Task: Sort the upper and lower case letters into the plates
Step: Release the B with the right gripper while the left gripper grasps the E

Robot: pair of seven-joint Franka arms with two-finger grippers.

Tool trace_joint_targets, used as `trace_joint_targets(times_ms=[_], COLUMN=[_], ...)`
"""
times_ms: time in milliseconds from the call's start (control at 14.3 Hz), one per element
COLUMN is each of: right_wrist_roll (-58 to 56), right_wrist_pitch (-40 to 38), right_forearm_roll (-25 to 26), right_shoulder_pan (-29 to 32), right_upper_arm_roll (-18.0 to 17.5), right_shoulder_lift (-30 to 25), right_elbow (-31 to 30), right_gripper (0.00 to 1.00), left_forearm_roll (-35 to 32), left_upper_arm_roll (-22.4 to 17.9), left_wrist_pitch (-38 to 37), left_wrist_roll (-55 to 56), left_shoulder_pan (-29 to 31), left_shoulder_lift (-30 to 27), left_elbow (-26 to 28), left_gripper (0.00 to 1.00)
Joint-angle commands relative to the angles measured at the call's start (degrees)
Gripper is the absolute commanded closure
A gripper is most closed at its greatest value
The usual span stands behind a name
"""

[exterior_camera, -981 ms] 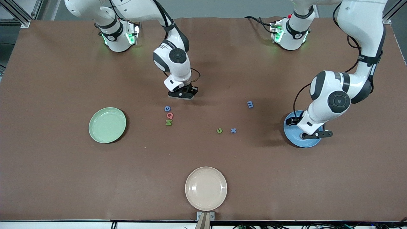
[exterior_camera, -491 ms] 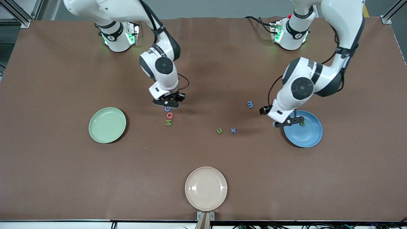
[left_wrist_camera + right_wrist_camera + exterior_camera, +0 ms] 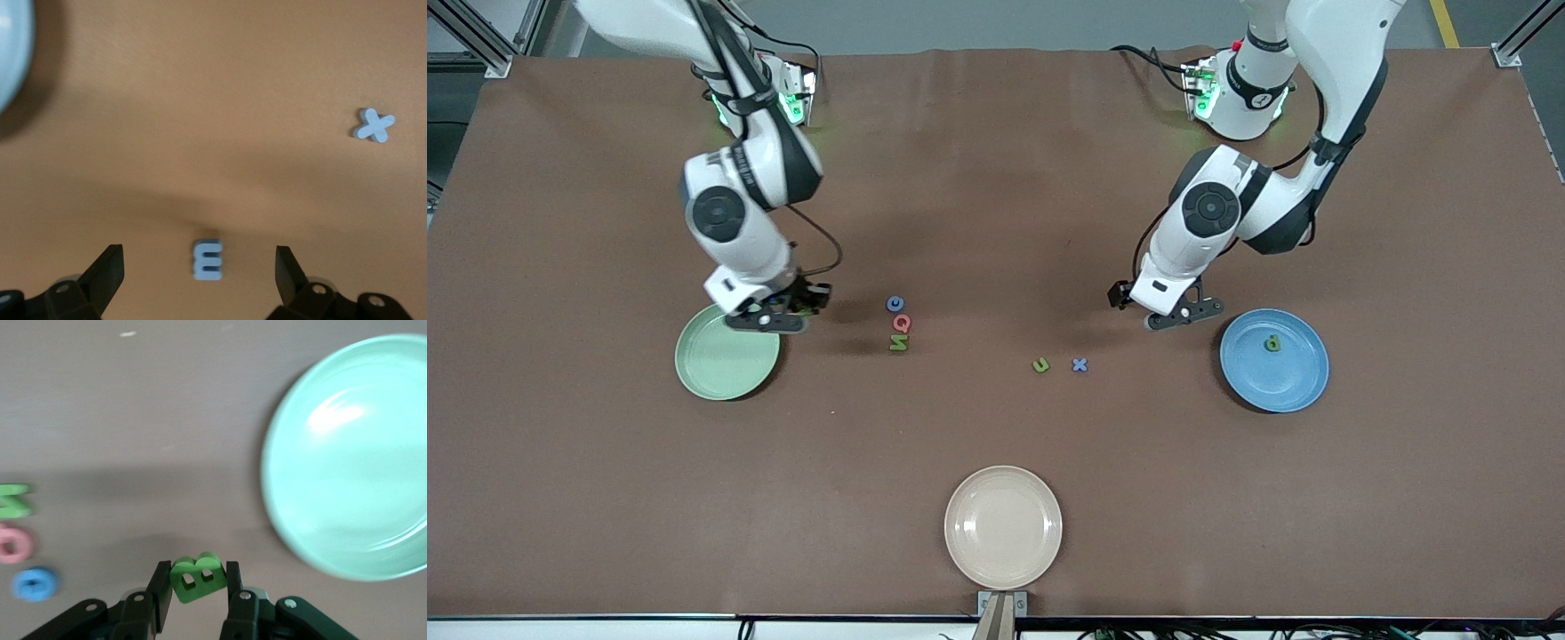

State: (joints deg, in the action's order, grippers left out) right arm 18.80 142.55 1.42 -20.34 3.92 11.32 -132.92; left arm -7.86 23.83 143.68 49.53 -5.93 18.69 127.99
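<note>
A green letter B [image 3: 197,577] is pinched in the right gripper [image 3: 769,320] beside the green plate [image 3: 720,364]. The left gripper [image 3: 1174,313], jaws wide, hovers empty over the blue m [image 3: 207,260].

Eight letters [image 3: 902,324], three plates [image 3: 727,363] and two arms [image 3: 734,213] are on the table [image 3: 996,178].

Both arms [image 3: 734,200] are showing glossy white shells, black joint bands, dark round caps, looping black cables, black grippers [image 3: 195,583] and green-glowing bases [image 3: 760,102].
</note>
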Motion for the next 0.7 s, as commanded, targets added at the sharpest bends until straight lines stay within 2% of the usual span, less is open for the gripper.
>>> trace_joint_targets(times_ms=[0, 210, 491, 631], right_wrist_roll=[-9.2, -16.0, -16.5, -16.5], right_wrist_pitch=[7.5, 10.4, 10.8, 12.0], right_forearm_roll=[1.0, 1.0, 1.0, 0.9], right_shoulder_pan=[7.6, 14.3, 15.2, 15.5], right_upper_arm_roll=[-1.3, -1.4, -1.4, -1.4], right_shoulder_lift=[-3.0, -2.1, -0.9, 1.1], right_elbow=[-8.6, -10.5, -9.9, -9.7], right_gripper=[1.0, 1.0, 1.0, 1.0], left_forearm_roll=[-1.3, -5.1, -10.9, -11.3], left_upper_arm_roll=[0.0, 0.0, -0.1, -0.1], left_wrist_pitch=[2.5, 4.4, 7.2, 7.2], left_wrist_roll=[2.1, 5.6, 10.5, 10.9], left_shoulder_pan=[-1.6, -1.7, -1.6, -1.6], left_shoulder_lift=[1.3, 3.6, 6.9, 7.1], left_elbow=[1.4, 1.7, 1.5, 1.6], left_gripper=[0.0, 0.0, 0.01, 0.05])
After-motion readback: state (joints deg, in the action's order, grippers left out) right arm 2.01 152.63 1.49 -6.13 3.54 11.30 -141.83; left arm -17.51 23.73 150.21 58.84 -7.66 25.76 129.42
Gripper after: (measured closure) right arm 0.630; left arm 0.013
